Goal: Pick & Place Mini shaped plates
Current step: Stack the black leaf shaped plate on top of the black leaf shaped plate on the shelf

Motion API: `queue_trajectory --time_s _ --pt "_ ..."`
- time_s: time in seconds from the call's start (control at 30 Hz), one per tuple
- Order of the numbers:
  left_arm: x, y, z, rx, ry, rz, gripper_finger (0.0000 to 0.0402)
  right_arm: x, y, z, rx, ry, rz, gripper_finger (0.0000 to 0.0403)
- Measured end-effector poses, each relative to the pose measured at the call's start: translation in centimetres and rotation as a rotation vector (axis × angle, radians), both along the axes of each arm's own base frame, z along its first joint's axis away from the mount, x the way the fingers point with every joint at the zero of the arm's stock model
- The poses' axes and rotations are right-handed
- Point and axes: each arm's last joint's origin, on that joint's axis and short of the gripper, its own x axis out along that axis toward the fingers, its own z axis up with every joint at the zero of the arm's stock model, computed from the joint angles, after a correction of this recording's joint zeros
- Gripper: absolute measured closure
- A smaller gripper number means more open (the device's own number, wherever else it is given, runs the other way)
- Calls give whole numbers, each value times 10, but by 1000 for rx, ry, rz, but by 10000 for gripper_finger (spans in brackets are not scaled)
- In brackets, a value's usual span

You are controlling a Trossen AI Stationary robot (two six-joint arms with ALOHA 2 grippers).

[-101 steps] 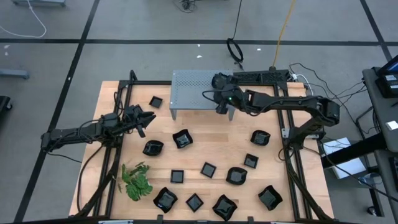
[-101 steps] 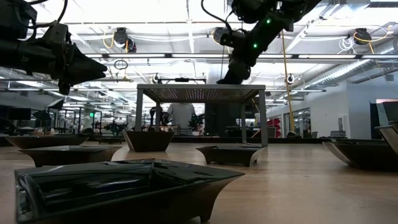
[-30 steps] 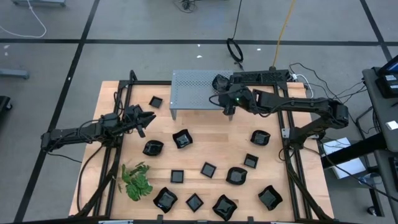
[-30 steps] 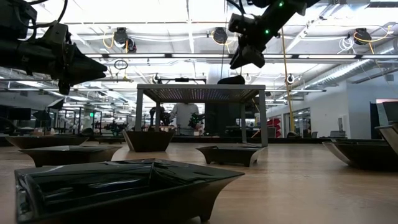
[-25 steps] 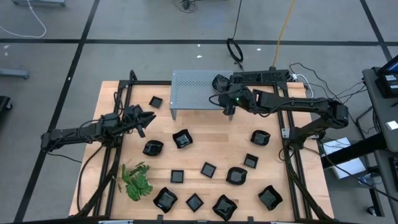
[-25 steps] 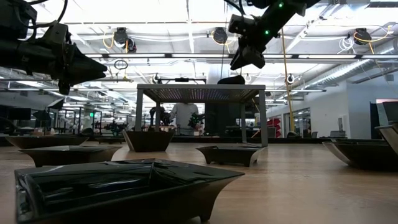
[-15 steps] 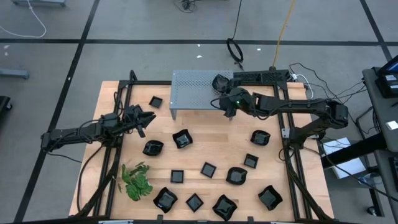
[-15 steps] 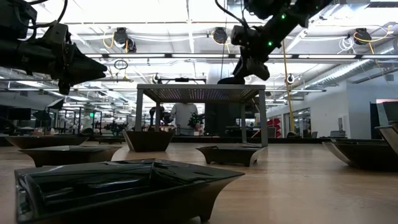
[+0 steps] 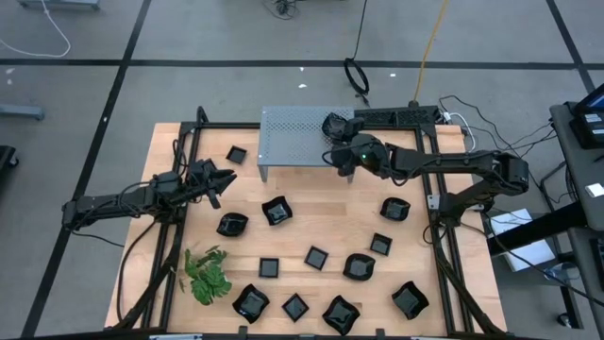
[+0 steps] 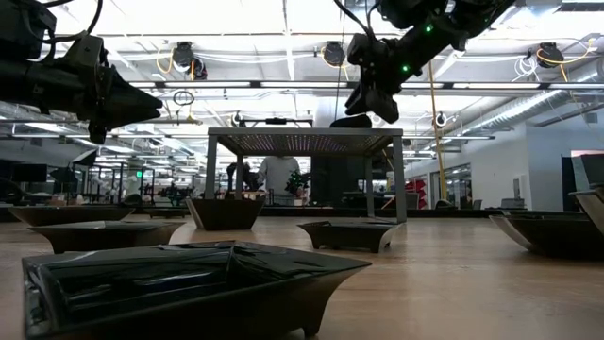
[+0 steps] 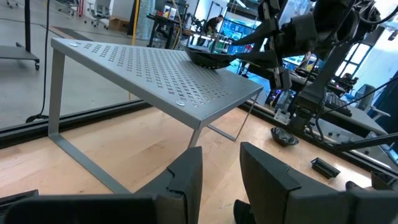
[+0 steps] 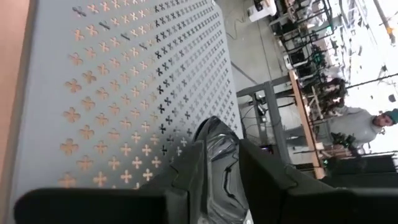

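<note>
One glossy black mini shaped plate lies on the right end of the grey perforated stand; the low view shows this plate on the stand's top. My right gripper hangs open just above and beside it, holding nothing. In the right wrist view the plate appears between my spread fingers. Several more plates, such as a wavy one and a small square one, sit across the wooden table. My left gripper waits open at the table's left side, raised, pointing at the stand.
A green leafy sprig lies at the front left. Black frame rails run along both table sides. A large plate sits right in front of the low camera. People stand in the room beyond the table.
My right gripper came off the plate on the stand, rose, then dipped slightly and shifted right. The plate stays on the stand. The left arm has not moved.
</note>
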Motion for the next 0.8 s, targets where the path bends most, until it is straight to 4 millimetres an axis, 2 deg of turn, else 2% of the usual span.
queue_trajectory --time_s 0.5,0.7,0.8 --pt "0 0 0 0 0 0 291 -1 -6 3 -14 -59 -80 314" --pt "0 0 0 0 0 0 291 -9 -4 -19 -23 23 -85 314" --pt "0 0 0 0 0 0 291 -10 -3 -24 -56 -5 -94 314"
